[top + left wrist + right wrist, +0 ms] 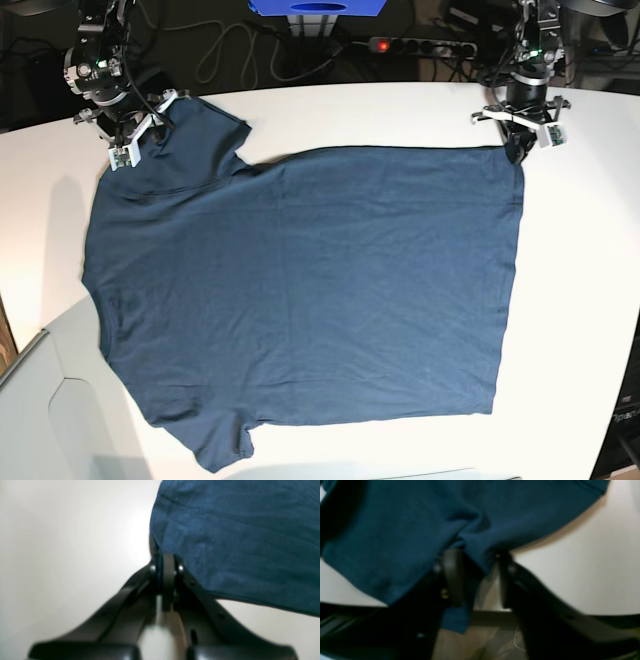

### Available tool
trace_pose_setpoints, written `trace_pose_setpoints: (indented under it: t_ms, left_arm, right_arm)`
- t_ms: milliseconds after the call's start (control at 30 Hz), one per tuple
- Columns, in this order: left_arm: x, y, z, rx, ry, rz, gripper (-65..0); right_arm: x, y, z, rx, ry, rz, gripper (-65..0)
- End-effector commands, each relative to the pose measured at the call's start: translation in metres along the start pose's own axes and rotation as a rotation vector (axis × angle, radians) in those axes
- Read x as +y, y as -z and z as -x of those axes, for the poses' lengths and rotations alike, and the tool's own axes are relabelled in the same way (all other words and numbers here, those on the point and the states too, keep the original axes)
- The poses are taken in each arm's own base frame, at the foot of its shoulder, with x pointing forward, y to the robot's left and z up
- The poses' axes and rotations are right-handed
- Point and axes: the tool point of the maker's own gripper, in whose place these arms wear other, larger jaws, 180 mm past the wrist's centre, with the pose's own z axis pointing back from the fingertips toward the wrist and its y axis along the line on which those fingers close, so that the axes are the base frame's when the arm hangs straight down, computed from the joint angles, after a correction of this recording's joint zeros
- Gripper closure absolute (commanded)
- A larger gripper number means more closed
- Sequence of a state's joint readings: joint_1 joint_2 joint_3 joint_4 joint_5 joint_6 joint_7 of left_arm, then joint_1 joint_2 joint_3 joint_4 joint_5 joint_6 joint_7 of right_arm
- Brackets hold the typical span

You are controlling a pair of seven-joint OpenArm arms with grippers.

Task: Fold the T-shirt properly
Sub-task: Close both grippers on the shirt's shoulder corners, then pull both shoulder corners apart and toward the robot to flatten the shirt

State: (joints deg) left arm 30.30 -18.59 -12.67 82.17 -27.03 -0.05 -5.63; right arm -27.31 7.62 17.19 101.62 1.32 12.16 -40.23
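Observation:
The dark navy T-shirt lies spread flat on the white table, with its sleeves at the left and its hem at the right. My left gripper stands at the far right hem corner. In the left wrist view it is shut, pinching the T-shirt's edge. My right gripper is at the far left sleeve. In the blurred right wrist view its fingers stand apart around a bunched fold of the T-shirt, and table shows in the gap between them.
Behind the table's far edge lie a power strip, cables and a blue object. A pale panel sits at the near left corner. The table's right edge curves down past the hem.

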Motion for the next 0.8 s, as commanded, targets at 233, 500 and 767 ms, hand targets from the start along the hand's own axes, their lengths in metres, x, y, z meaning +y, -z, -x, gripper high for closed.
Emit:
trace_pose_setpoints:
  t_ms: [233, 500, 767]
  left_arm:
    - [0.003, -0.003, 0.001, 0.017, 0.015, -0.002, 0.0]
    - [0.002, -0.011, 0.001, 0.019, 0.028, 0.004, 0.0]
    - [0.015, -0.025, -0.009, -0.002, 0.035, -0.03, 0.0]
  right_arm:
    - [-0.016, -0.007, 0.016, 0.079, -0.064, 0.034, -0.1]
    - [-0.022, -0.045, -0.005, -0.012, -0.107, 0.088, -0.1]
    - [-0.033, -0.071, -0.013, -0.05, -0.121, 0.142, -0.1]
